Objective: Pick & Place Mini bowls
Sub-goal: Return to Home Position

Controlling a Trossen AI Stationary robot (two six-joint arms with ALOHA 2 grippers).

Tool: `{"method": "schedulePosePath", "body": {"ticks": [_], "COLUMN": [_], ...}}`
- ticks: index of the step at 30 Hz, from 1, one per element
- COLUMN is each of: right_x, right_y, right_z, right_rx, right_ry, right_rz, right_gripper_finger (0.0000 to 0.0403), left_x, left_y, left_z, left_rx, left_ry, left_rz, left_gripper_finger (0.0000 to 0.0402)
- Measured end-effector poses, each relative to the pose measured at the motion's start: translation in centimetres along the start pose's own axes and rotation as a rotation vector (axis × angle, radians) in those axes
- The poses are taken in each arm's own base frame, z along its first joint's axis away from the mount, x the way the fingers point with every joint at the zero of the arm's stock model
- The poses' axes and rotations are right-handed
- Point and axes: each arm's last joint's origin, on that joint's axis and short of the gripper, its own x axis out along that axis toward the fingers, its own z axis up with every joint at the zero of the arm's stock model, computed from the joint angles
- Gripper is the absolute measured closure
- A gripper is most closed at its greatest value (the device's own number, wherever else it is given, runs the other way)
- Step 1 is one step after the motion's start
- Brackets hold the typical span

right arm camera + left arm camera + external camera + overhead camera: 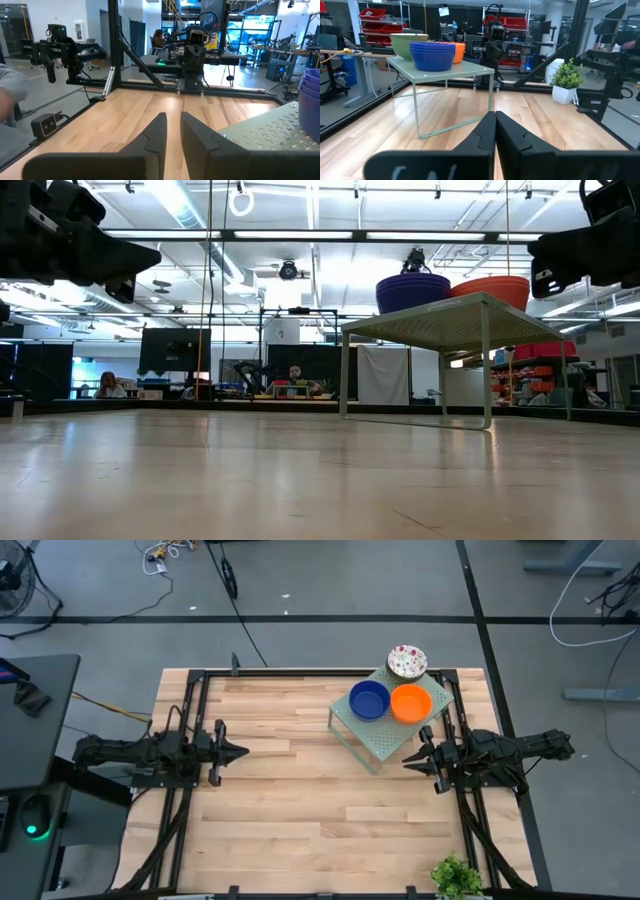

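Since the mini bowls [369, 700] sit stacked, I should retreat clear of the rack [385, 740]. My left claw [495, 117] is pressed together, my right claw [173, 117] barely spread.

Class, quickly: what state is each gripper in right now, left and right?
Left gripper: shut, holding nothing.
Right gripper: slightly open, holding nothing.

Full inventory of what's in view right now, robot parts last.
blue mini bowls: one stack, dark blue, on rack
orange mini bowls: one stack, orange, on rack
speckled mini bowl: at least one, white with red specks, on a rack corner
rack: one, pale green, table's right side
potted plant: one, green, table edge on right arm's side
left pincer: one, dark, shut, table's left side
right pincer: one, dark, slightly open, beside rack
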Motion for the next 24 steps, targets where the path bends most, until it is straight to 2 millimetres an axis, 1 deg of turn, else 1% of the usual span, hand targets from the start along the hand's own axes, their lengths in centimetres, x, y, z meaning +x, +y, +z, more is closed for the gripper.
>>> {"method": "schedulePosePath", "body": {"ticks": [16,24], "right_x": [-0.04,-0.11], "right_y": [-0.25,-0.97], "right_z": [0.04,-0.09], "right_rx": [-0.001,0.157], "right_ry": [-0.004,0.001], "right_rz": [-0.026,-0.101], "right_gripper_finger": [0.0344,0.0344], "left_x": [0.0,0.0], "left_y": [-0.01,-0.01], "left_z": [0.07,0.08], "left_rx": [-0.001,-0.002], "left_ry": [-0.007,-0.008], "left_rz": [-0.002,-0.001], "left_gripper_finger": [0.0388,0.0388]}}
